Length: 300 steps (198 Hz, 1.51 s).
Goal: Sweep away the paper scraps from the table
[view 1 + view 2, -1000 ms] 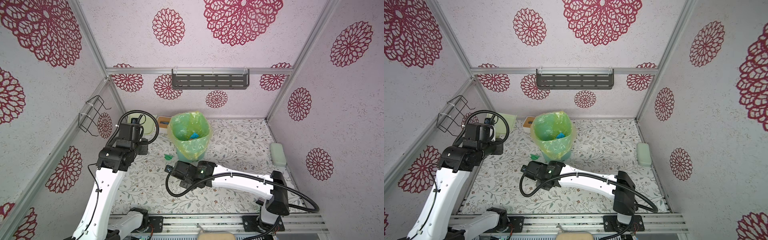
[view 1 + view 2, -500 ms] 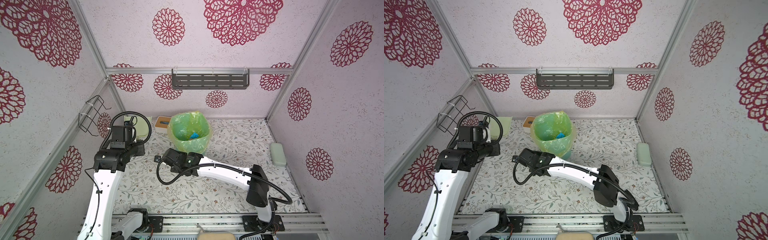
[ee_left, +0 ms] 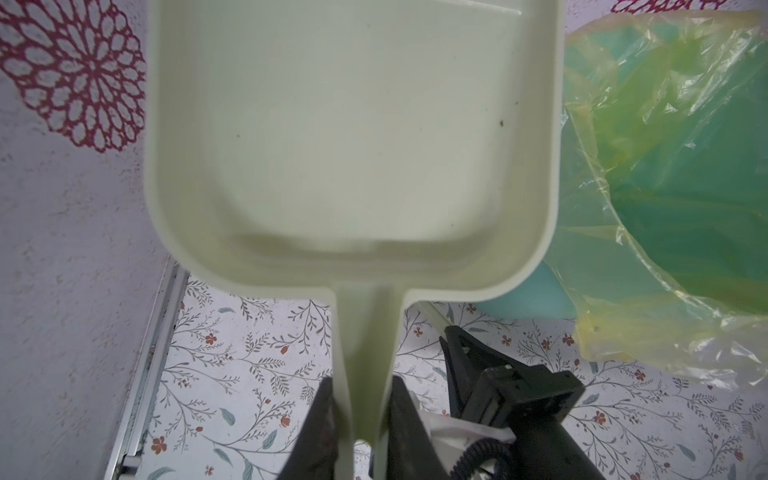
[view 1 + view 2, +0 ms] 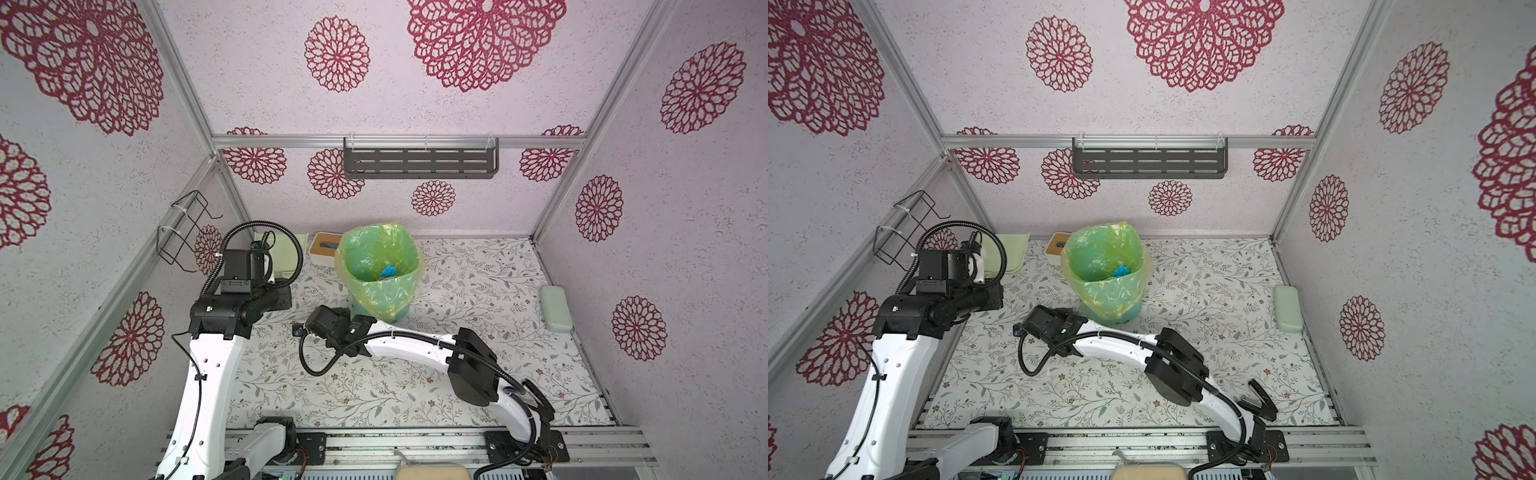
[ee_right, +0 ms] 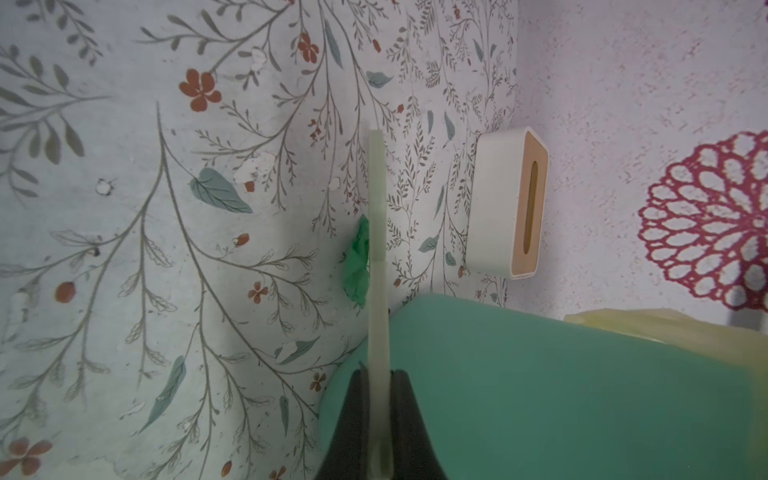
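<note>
**Both tools gripped, one green scrap by the bin**

From my seat, the left gripper (image 3: 361, 388) is clamped on the handle of a pale green dustpan (image 3: 353, 124), one finger on each side of it. Both top views put the pan in the back left corner of the table (image 4: 478, 291), close to the wall; the pan's tray faces the wrist camera with nothing in it.

The right gripper (image 5: 379, 376) is closed on a thin pale green strip (image 5: 376, 187), which its wrist camera sees edge-on. A crumpled green scrap (image 5: 357, 266) lies on the printed surface right against one face of that strip – whether the two actually touch I cannot tell. The scrap sits just beside the foot of the teal bin (image 5: 540, 374), with a white box (image 5: 494, 203) near it against the back wall.

A bright blue scrap (image 4: 388, 272) lies inside the bin's yellow-green liner (image 4: 370, 249) – visible in both top views.
</note>
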### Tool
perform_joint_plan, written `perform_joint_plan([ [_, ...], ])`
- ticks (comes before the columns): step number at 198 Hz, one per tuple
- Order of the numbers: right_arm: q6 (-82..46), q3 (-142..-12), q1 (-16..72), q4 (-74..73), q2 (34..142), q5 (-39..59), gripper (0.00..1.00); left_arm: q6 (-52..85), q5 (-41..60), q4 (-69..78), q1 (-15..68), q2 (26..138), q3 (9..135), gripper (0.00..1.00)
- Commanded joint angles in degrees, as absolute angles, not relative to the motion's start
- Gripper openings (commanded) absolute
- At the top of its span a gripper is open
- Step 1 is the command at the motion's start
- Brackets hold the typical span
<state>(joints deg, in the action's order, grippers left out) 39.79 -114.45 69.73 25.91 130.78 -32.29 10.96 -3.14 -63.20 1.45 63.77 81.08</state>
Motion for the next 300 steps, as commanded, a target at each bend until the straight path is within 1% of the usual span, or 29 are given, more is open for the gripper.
perform_joint_plan([
  [1,43.98,-117.16,69.65,22.54,131.14,-35.14,0.00,10.48,-0.92,-61.53,1.05,64.50,82.87,0.07],
  [35,43.53,-114.94,69.68,26.20,130.30,-33.23,0.00,10.90,-0.16,-61.48,1.03,64.61,83.01,0.07],
  [71,41.45,-106.35,72.27,29.25,123.98,-31.74,0.00,11.25,-0.26,-61.85,1.05,63.73,82.45,0.07],
  [126,36.95,-94.34,79.19,36.32,113.60,-30.09,0.00,11.48,0.10,-62.06,1.02,63.33,82.13,0.08],
  [163,29.45,-91.68,83.87,46.14,109.59,-28.25,0.00,11.65,0.38,-62.05,1.00,63.35,82.09,0.08],
  [175,27.27,-91.04,84.83,48.01,108.30,-29.08,0.00,11.77,0.50,-61.96,1.05,63.32,81.96,0.08],
  [194,22.77,-92.33,84.55,49.71,106.40,-31.70,0.00,11.87,0.69,-61.93,1.05,63.33,81.91,0.09],
  [209,18.53,-95.42,83.60,51.20,105.00,-31.58,0.00,11.86,0.66,-62.01,1.05,63.37,82.09,0.09],
  [240,9.44,-101.97,82.27,53.90,103.64,-26.48,0.00,12.04,0.93,-62.40,1.19,63.20,82.61,0.09],
  [259,3.39,-104.35,81.62,54.00,103.51,-20.67,0.00,11.97,0.96,-62.68,1.14,63.20,82.78,0.09],
  [282,-4.03,-103.34,79.79,50.39,102.45,-11.09,0.00,12.08,0.98,-62.70,1.17,63.18,82.79,0.10],
  [300,-8.82,-99.39,77.98,45.37,100.71,-4.66,0.00,12.04,1.21,-62.58,1.23,63.18,82.71,0.10],
])
